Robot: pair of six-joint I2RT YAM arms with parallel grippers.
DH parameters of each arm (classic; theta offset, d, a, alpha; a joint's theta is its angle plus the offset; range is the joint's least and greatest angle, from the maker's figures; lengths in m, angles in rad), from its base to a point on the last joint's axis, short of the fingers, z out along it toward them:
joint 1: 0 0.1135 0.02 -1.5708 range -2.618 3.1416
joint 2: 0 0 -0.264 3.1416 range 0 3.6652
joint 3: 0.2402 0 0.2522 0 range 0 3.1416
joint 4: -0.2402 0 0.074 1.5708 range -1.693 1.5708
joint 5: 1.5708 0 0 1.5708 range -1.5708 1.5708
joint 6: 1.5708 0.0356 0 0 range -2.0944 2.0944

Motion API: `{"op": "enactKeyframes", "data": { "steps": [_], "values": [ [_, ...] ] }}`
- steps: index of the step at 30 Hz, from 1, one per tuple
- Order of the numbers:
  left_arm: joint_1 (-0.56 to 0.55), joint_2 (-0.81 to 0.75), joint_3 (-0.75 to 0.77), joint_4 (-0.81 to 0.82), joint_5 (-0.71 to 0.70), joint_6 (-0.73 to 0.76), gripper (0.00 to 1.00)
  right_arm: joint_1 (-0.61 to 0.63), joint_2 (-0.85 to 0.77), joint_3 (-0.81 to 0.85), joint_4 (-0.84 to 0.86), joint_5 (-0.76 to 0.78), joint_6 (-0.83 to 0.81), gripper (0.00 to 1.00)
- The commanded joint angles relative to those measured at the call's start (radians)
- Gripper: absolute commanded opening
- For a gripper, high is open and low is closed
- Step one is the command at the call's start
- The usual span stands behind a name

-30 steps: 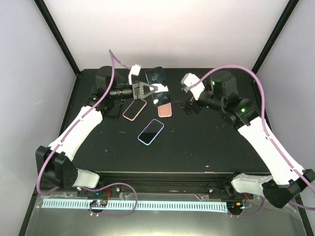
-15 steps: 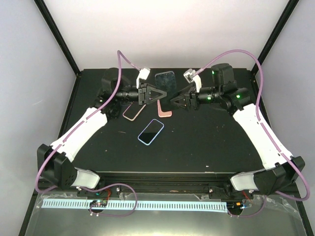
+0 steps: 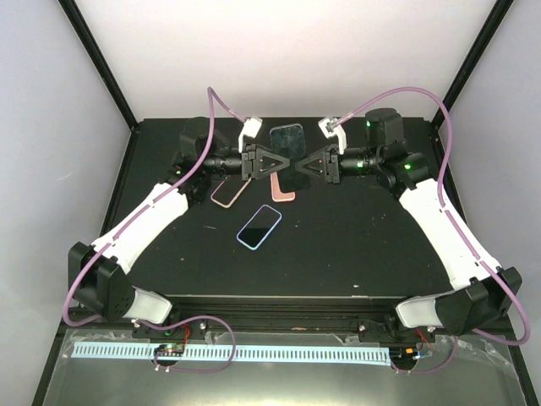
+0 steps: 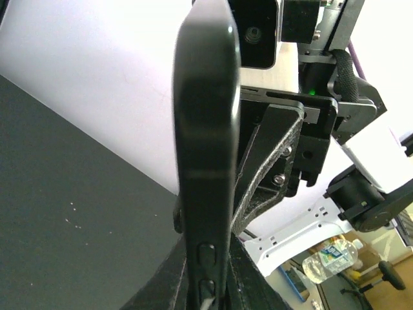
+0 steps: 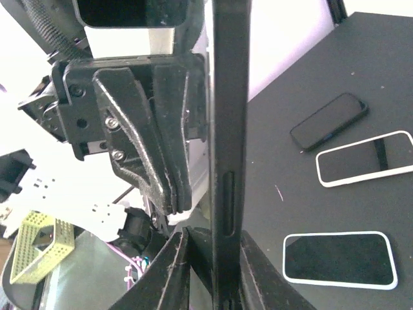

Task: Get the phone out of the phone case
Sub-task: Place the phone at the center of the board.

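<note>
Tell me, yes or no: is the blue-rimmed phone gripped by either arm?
No, the blue-rimmed phone lies flat on the table with nothing touching it.

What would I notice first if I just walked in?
Two robot arms meet over the back of the black table. The left pincer and right pincer both pinch one dark phone, held up in the air between them. Under it, four more lie flat: a black phone, a pinkish phone, a second pinkish phone and, nearest, a bluish-rimmed phone.

No legible text, brand or number, bottle label possibly printed, too blurred to read
</note>
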Motion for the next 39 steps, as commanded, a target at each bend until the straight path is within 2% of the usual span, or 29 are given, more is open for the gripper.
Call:
{"op": "enactKeyframes", "data": {
  "steps": [1,3,5,7,10,12,20,27,39],
  "values": [
    [-0.01,0.005,0.017,0.05,-0.007,0.007,0.08,-0.02,-0.011,-0.011,0.051,-0.028,0.045,0.14],
    [-0.009,0.006,0.02,0.03,-0.02,0.017,0.12,-0.033,-0.004,-0.014,0.065,-0.051,0.069,0.08],
    [-0.009,0.007,0.023,0.015,-0.03,0.027,0.23,-0.047,0.007,-0.016,0.076,-0.062,0.082,0.01],
    [-0.006,0.008,0.029,-0.005,-0.044,0.041,0.36,-0.064,0.013,-0.02,0.076,-0.066,0.084,0.01],
    [0.005,0.006,0.033,-0.043,-0.069,0.063,0.51,-0.095,0.021,-0.034,0.079,-0.069,0.086,0.01],
    [0.02,0.006,0.031,-0.051,-0.081,0.062,0.66,-0.114,0.025,-0.051,0.079,-0.063,0.078,0.01],
    [0.068,0.012,0.046,-0.096,-0.133,0.067,0.96,-0.149,0.108,-0.065,-0.022,0.055,-0.018,0.01],
    [0.083,0.025,0.047,-0.111,-0.151,0.057,0.99,-0.168,0.237,-0.061,-0.032,0.132,-0.056,0.01],
    [0.087,0.019,0.029,-0.077,-0.146,0.021,0.99,-0.212,0.544,0.028,-0.046,0.107,-0.035,0.01]
  ]
}}
